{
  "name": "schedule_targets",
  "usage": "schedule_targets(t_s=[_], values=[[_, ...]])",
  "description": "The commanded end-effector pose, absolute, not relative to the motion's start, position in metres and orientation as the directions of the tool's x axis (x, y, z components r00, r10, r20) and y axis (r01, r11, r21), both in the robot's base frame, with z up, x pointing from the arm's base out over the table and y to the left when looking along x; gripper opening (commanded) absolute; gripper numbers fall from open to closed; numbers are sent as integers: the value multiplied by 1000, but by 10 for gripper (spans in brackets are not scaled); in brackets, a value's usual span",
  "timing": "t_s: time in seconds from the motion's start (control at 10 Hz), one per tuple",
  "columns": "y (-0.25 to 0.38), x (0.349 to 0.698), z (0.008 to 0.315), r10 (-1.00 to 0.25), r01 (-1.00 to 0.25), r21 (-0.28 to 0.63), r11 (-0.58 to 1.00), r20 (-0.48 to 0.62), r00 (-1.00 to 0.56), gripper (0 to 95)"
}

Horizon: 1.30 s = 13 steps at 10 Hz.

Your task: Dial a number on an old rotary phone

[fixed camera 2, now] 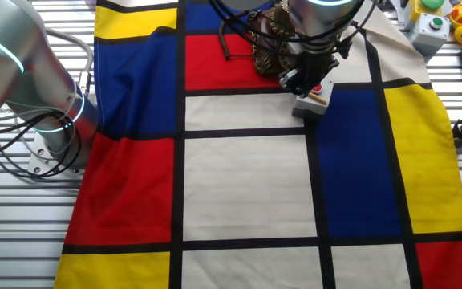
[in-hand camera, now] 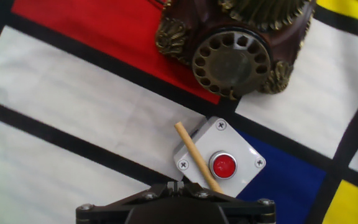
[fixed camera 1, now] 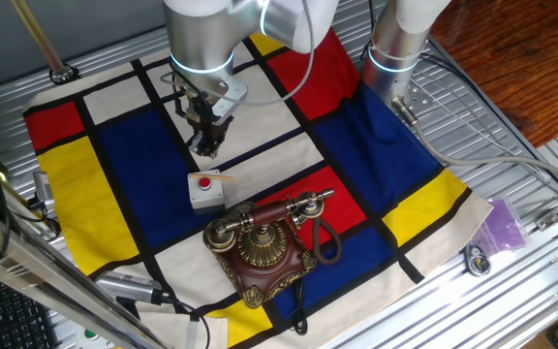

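The old rotary phone (fixed camera 1: pixel 260 254) stands on the checked cloth near the front edge, its brass-ended handset (fixed camera 1: pixel 269 215) lying in the cradle. In the hand view its brass dial (in-hand camera: pixel 232 62) shows at the top. In the other fixed view the phone (fixed camera 2: pixel 267 40) is mostly hidden behind the arm. My gripper (fixed camera 1: pixel 206 147) hangs above the cloth, behind the phone and just past a grey box with a red button (fixed camera 1: pixel 205 191). Its jaws are shut together with nothing seen between them (in-hand camera: pixel 178 185). It also shows in the other fixed view (fixed camera 2: pixel 301 79).
A thin wooden stick (in-hand camera: pixel 194 152) lies across the grey box (in-hand camera: pixel 219 158), beside my fingertips. A second arm's base (fixed camera 1: pixel 395 48) stands at the cloth's far edge. A purple bag (fixed camera 1: pixel 505 225) lies off the cloth. More button boxes (fixed camera 2: pixel 431 20) sit at a corner.
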<state>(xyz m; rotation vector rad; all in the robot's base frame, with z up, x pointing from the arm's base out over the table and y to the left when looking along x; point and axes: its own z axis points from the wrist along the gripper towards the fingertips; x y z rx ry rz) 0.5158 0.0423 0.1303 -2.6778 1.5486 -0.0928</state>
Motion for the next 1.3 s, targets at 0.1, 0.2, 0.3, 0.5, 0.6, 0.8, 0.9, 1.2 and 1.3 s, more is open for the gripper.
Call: schedule_targets(t_s=[0.1, 0.2, 0.3, 0.5, 0.6, 0.8, 0.9, 1.2, 1.3], values=[[43, 516, 131, -860, -857, -66, -511, 22, 510, 0], [49, 513, 130, -851, -848, -70, -525, 28, 524, 0], [53, 511, 129, -845, -842, -74, -534, 33, 533, 0], [62, 511, 124, -824, -820, -81, -567, 37, 566, 190], [66, 511, 121, -819, -815, -83, -573, 37, 572, 190], [70, 510, 118, -821, -817, -89, -570, 41, 569, 190], [71, 510, 117, -822, -817, -90, -570, 43, 568, 190], [73, 508, 115, -825, -820, -91, -565, 42, 564, 190], [73, 507, 115, -826, -821, -92, -563, 42, 562, 190]])
